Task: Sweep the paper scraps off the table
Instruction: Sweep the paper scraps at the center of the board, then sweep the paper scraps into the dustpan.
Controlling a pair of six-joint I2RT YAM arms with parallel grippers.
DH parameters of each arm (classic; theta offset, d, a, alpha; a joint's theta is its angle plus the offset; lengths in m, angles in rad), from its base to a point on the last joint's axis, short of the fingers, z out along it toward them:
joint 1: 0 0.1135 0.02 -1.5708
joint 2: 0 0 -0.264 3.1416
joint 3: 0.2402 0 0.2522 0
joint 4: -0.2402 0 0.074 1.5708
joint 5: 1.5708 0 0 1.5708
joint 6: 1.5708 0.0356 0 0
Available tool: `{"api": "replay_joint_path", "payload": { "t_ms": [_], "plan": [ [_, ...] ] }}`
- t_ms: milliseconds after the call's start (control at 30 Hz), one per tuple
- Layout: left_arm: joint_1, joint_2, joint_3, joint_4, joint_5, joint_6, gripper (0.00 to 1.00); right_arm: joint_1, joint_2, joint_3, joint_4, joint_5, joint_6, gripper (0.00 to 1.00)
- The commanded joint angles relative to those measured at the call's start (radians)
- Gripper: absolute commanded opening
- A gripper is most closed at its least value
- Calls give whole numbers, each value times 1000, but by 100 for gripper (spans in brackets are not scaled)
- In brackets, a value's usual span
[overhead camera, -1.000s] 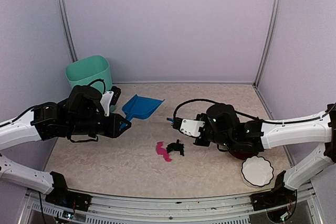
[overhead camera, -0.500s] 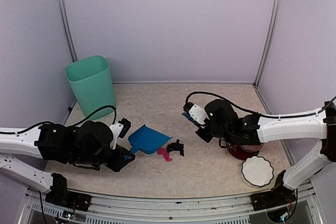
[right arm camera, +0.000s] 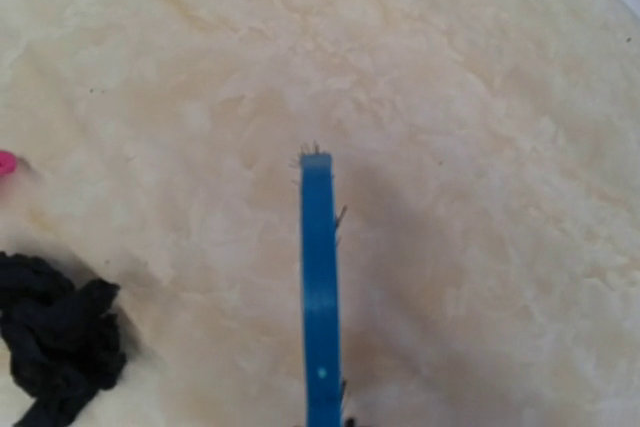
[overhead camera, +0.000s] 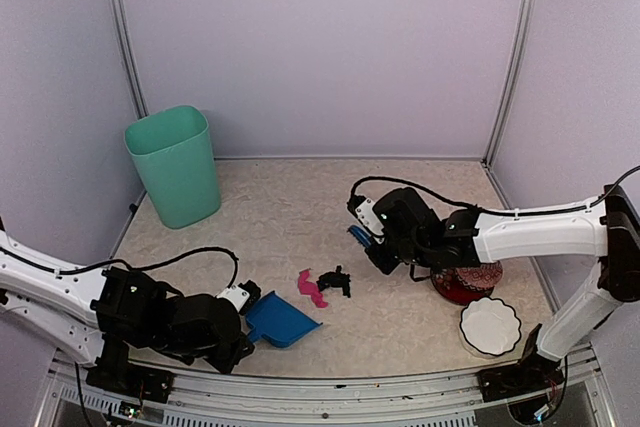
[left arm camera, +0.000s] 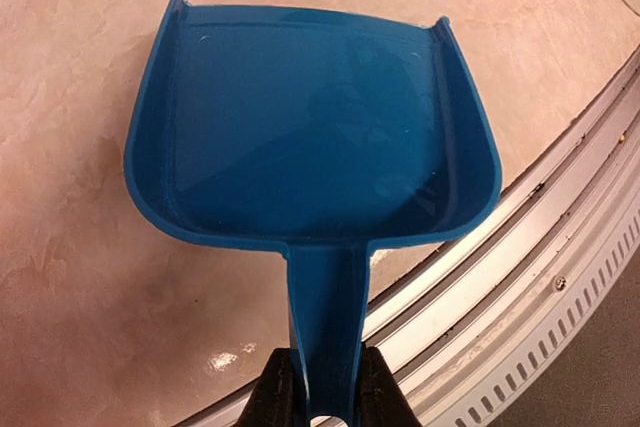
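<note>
Pale lilac walls (overhead camera: pixel 320 47) and a metal frame close in the beige marbled table (overhead camera: pixel 300 197), with a teal bin (overhead camera: pixel 175 165) standing at its far left corner, well beyond the left gripper (overhead camera: pixel 248 301). That gripper sits low at the near edge of the table, its fingers (left arm camera: pixel 272 395) clamped from both sides on the handle of the blue dustpan (left arm camera: pixel 310 137). The pan stretches straight out ahead of the gripper, its inside bare and its open lip facing away from the fingers. Whether the pan rests flat on the table cannot be told. Just past that lip lie the paper scraps (overhead camera: pixel 323 285): a pink piece (overhead camera: pixel 312 288) nearest the pan and a crumpled black clump (overhead camera: pixel 336 281) touching it on the right. These lie between the two grippers, apart from both. The right gripper (overhead camera: pixel 362 230) is closed on the blue brush (right arm camera: pixel 320 287), which shows edge-on in the right wrist view, pointing forward from the gripper, with the black clump off to the gripper's left and a sliver of pink beyond it. Behind this gripper, beside the arm, sits a red-patterned bowl (overhead camera: pixel 465 282), and a white scalloped bowl (overhead camera: pixel 490 327) lies nearer the table's front edge.
</note>
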Motion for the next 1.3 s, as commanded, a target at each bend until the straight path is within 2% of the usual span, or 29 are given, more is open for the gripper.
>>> {"api": "replay_joint_path", "payload": {
  "t_ms": [0,767,1267],
  "plan": [
    [-3,-1,-28,2,21,-51,0,12,23,34,-38,-10,43,0],
    [117,207,14,111,92,63,0,129,150,105,-93,-71,113,0],
    [144,316,26,182,88,112,0,228,206,153,-40,-226,158,0]
  ]
}}
